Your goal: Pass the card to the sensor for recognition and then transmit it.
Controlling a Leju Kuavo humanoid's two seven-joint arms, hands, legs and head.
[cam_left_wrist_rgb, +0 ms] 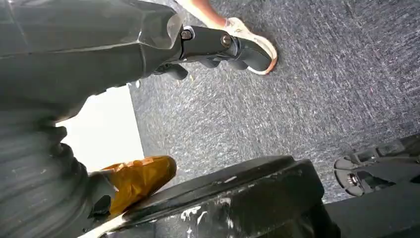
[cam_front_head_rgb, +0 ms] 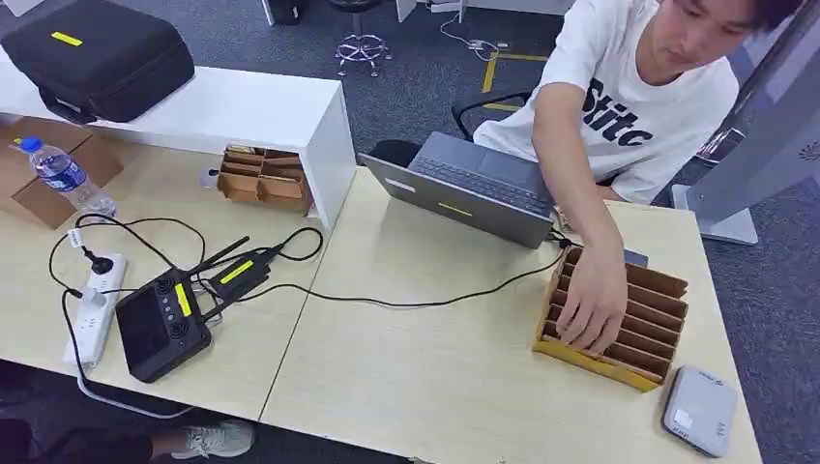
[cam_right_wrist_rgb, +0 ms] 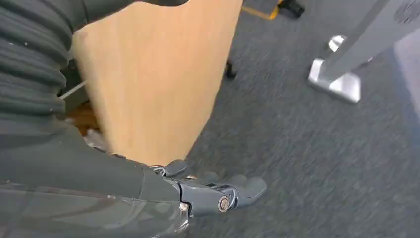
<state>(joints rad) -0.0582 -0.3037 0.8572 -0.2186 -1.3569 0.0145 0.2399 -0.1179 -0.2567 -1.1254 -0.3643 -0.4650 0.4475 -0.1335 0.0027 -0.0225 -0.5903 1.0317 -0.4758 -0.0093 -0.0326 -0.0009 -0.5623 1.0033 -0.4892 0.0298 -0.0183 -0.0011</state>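
- Head view: a person's hand (cam_front_head_rgb: 592, 304) reaches into the slotted card box (cam_front_head_rgb: 667, 290); I cannot make out a card.
- Sensor (cam_front_head_rgb: 698, 410) lies just beside it.
- Left hand (cam_left_wrist_rgb: 218, 47) and right hand (cam_right_wrist_rgb: 218, 193) hang empty, fingers loosely extended.
- Nothing started; next, a hand must rise to the box.

Two card racks (cam_front_head_rgb: 613, 324), one laptop (cam_front_head_rgb: 464, 186)

White T-shirt (cam_front_head_rgb: 638, 106) on the person behind the laptop (cam_front_head_rgb: 474, 188) is showing black print, readable as "Stitc", rest cut off by the arm. Yellow stickers on the black case (cam_front_head_rgb: 97, 53), the laptop and the controller (cam_front_head_rgb: 162, 324) are showing no legible text. Grey sensor (cam_front_head_rgb: 698, 410) label is too small to read.
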